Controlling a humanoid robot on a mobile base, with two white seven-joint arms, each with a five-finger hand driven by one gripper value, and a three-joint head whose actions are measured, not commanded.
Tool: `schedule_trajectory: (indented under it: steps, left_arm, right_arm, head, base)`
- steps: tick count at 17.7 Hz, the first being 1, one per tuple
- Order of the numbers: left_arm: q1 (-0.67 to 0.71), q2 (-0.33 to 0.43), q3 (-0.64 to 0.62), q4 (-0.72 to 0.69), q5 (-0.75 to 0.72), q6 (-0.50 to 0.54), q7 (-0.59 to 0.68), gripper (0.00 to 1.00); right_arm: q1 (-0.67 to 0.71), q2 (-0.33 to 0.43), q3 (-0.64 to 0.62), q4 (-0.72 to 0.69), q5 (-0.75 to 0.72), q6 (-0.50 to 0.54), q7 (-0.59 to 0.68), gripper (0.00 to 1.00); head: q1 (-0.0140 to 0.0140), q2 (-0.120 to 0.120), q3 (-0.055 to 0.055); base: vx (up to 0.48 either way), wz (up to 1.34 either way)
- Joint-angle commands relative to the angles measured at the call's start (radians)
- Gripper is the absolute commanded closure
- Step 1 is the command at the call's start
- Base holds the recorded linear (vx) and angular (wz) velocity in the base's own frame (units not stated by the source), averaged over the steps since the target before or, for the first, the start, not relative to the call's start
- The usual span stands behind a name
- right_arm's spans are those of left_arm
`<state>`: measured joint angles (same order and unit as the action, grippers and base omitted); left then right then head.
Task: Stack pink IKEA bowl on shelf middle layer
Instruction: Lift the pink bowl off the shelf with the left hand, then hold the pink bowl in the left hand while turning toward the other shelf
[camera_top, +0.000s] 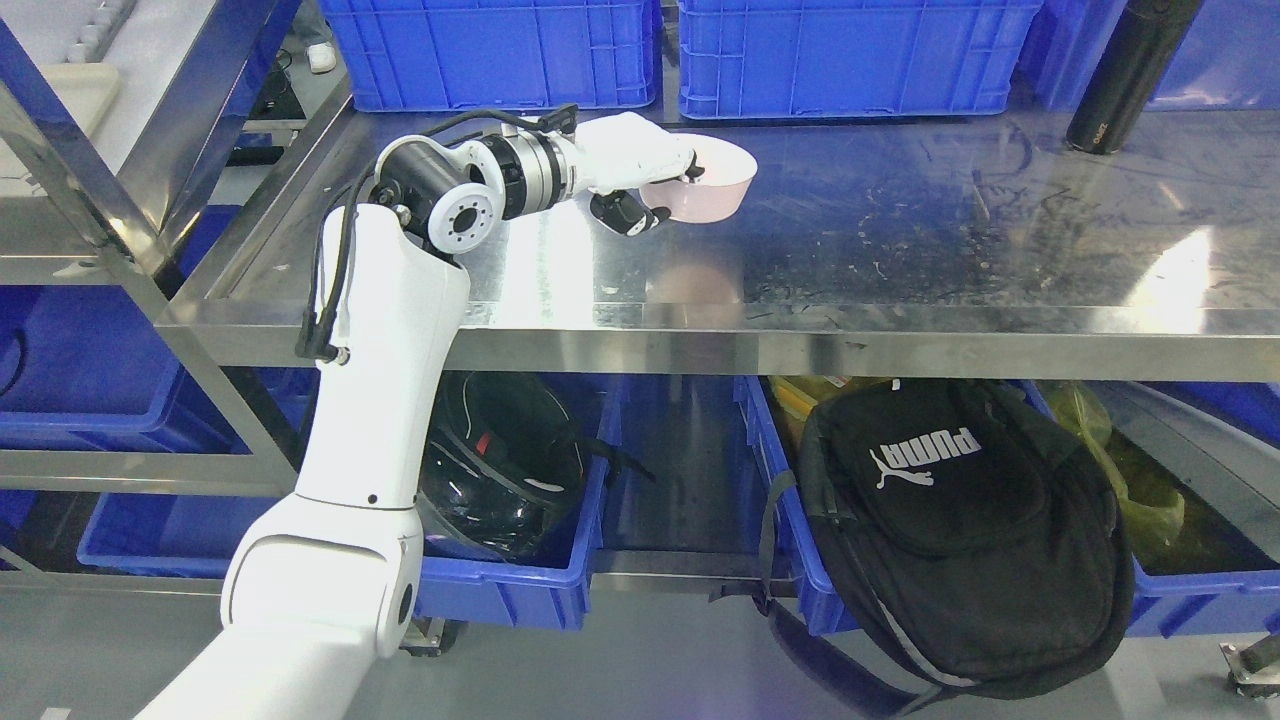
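Note:
A pink bowl (712, 185) is at the left-middle of the steel shelf (900, 240), upright, with its rim facing up. My left hand (650, 180) reaches in from the lower left and is shut on the bowl's left rim, white fingers over the rim and a dark thumb under its side. The bowl hangs above the shelf; a faint pink reflection shows on the steel below. No second bowl is visible. My right arm is out of view.
Three blue crates (500, 50) (850, 50) stand at the back of the shelf, and a black bottle (1125, 75) at the back right. Below hang a black backpack (950, 530) and a blue bin holding a black helmet (500, 470). A steel frame post (90, 190) rises at left.

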<state>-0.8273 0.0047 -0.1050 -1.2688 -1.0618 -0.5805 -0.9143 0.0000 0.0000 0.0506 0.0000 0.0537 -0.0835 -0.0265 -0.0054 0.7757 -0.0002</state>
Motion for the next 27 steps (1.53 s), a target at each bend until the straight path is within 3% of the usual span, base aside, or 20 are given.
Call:
schedule_trajectory:
  steps: [1, 9, 27]
  left_arm:
    - [0.013, 0.013, 0.160, -0.158, 0.029, -0.044, -0.005, 0.95]
    - [0.094, 0.013, 0.160, -0.172, 0.029, -0.061, 0.005, 0.95]
    - [0.085, 0.013, 0.151, -0.175, 0.029, -0.062, 0.006, 0.95]
  right_arm:
    - [0.023, -0.017, 0.000, -0.017, 0.000, 0.001, 0.000, 0.00]
    - [0.023, -0.017, 0.000, -0.017, 0.000, 0.001, 0.000, 0.00]
    - [0.023, -0.017, 0.000, -0.017, 0.000, 0.001, 0.000, 0.00]
  head:
    - [0.0000, 0.000, 0.000]
    - [0.0000, 0.000, 0.000]
    - [0.0000, 0.000, 0.000]
  base:
    - [0.000, 0.00]
    - [0.000, 0.00]
    - [-0.005, 0.23]
